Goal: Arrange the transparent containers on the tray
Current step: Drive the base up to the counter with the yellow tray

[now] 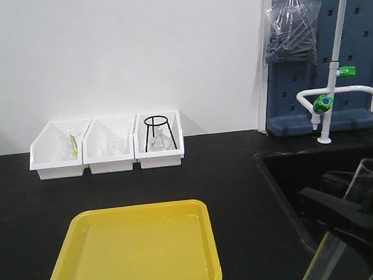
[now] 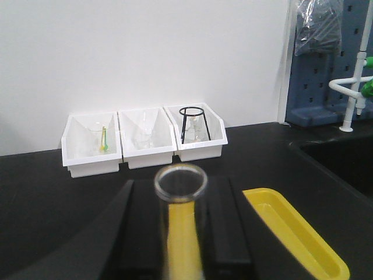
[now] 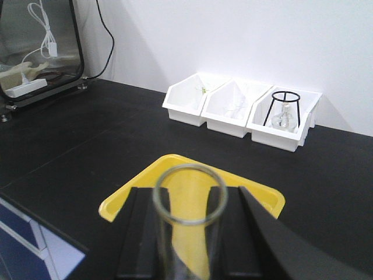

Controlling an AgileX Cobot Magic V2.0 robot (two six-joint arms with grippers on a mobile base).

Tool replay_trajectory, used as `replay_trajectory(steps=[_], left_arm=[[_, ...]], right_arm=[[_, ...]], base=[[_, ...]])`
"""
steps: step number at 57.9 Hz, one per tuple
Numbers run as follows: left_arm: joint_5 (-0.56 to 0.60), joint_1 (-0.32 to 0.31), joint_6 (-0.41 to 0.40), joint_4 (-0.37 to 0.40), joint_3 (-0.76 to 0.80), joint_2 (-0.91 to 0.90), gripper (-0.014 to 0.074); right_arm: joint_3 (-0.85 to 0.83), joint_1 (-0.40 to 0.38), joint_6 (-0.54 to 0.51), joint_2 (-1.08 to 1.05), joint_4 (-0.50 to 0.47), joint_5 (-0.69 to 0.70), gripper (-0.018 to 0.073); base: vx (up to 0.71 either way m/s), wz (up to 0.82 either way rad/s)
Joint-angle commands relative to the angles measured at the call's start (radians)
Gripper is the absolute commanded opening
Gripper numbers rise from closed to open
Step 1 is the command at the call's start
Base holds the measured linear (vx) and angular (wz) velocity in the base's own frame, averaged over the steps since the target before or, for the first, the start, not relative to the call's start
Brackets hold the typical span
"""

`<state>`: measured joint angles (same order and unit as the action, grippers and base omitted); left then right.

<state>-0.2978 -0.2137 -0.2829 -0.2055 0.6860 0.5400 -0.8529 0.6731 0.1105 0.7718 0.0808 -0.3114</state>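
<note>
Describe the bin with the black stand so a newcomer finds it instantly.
Look to the back of the black counter, where three white bins stand in a row against the white wall. Take the rightmost bin. It alone holds a black wire tripod stand; the other two have none.

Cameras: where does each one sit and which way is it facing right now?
Front view: on the robot's front, facing forward over tray and bins; right tool holding right tube shows low-right.
Left wrist view: behind the left tool, looking past left tube toward the bins.
Right wrist view: behind the right tool, looking past right tube over the tray.
All three share tray and bins.
</note>
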Motion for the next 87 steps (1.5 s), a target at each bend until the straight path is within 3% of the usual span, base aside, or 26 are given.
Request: replay_trajectory(steps=[1,87], left_arm=[[0.080,-0.005,-0.001,-0.003,0.037,0.004,0.0111],[0.080,-0.005,-0.001,-0.003,0.037,0.004,0.0111]], right_arm=[[-0.030,-0.005,-0.006,-0.004,0.010,0.090,-0.0011],[-0.030,-0.005,-0.006,-0.004,0.010,0.090,-0.0011]], base=[[0.24,-0.01],[0.16,0.07]])
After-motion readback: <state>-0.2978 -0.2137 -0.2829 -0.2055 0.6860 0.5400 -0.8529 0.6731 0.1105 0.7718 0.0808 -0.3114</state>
